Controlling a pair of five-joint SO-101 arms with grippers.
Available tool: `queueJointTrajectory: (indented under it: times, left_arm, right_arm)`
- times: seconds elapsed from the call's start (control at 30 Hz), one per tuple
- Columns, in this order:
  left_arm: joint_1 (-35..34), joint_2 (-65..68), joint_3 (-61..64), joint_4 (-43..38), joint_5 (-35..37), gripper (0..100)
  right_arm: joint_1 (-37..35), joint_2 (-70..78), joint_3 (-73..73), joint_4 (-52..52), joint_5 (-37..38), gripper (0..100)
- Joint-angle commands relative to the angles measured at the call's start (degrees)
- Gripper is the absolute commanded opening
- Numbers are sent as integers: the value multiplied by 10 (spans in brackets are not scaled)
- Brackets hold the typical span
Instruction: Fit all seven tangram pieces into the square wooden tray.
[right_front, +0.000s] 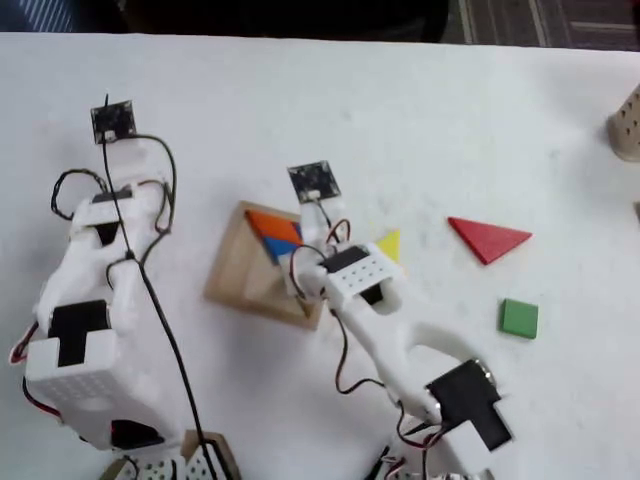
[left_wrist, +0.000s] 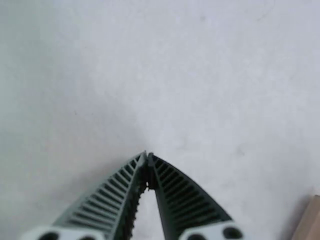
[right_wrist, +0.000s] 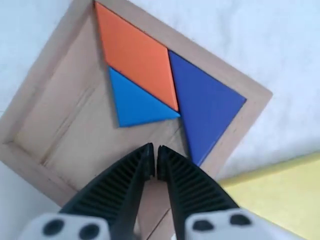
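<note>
White surface (right_front: 400, 120) spread wide, and two arms on it: the left arm (right_front: 90, 290) folded up at the left of the high view, well away from the tray, and the right arm (right_front: 400, 350) stretched in from the near edge, its wrist right over the tray's right-hand side. The square wooden tray (right_front: 235, 270) sits turned corner-on like a diamond near the middle of the surface. Four pieces lie flat inside it, three of them packed into its far corner. The dark blue triangle (right_wrist: 205, 105) runs along one wall, the orange parallelogram (right_wrist: 135, 55) lies edge to edge with it along the neighbouring wall, and the light blue triangle (right_wrist: 135, 102) is tucked under the orange, its tip meeting the dark blue. A wood-coloured piece lies by the right-hand wall, and the rest of the tray floor is bare wood. Out on the surface, the red triangle (right_front: 488, 240) lies well to the right of the tray, and the yellow triangle (right_front: 390, 243) sits just beside the tray's right corner, partly behind the right arm. The green square (right_front: 519, 318) lies nearer the front, apart from the red. The right claw (right_wrist: 154, 150) hangs over the tray floor just by the two blue pieces, tips pinched together, gripping nothing. The left claw (left_wrist: 147, 156) is above plain surface, tips together, nothing between them.
</note>
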Motion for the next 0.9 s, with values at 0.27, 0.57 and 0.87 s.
queueJointTrajectory:
  times: [0.27, 0.57, 0.87]
  left_arm:
    - [11, -5, -29, 3, 6, 23]
    - [12, -5, -29, 3, 6, 23]
    - [13, -5, -28, 3, 6, 23]
  right_arm:
    - [12, -56, -18, 100, 6, 18]
    - [168, -281, -15, 231, 82, 22]
    - [255, -334, 93, 185, 144, 22]
